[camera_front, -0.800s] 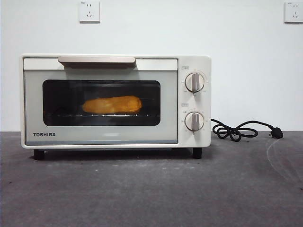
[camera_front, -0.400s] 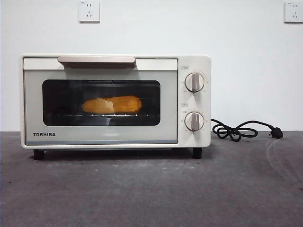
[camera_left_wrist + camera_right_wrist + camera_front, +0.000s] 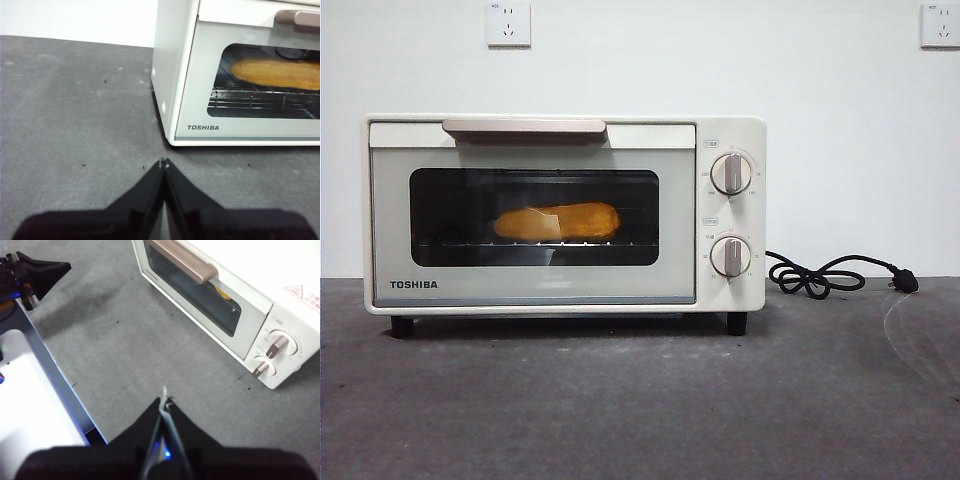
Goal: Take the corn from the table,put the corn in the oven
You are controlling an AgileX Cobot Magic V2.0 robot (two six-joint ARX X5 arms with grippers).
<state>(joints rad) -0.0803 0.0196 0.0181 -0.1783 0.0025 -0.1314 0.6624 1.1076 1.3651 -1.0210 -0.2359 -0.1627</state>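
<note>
Corn point(image 3: 557, 221) is being held on the wire rack inside the oven point(image 3: 565, 215), whose door is being kept closed, on the table point(image 3: 640, 400). Both the left gripper point(image 3: 163, 162) and the right gripper point(image 3: 164, 401) are being kept above the table, jaws pressed together and empty, clear of the oven.

Oven point(image 3: 560, 290): smooth, semi-gloss cream casing; dark glossy glass window point(image 3: 450, 215); wire metal rack point(image 3: 250, 97). Table point(image 3: 640, 400): matt, mottled grey, slightly rough. Corn point(image 3: 557, 221): bumpy, dull yellow-orange.
</note>
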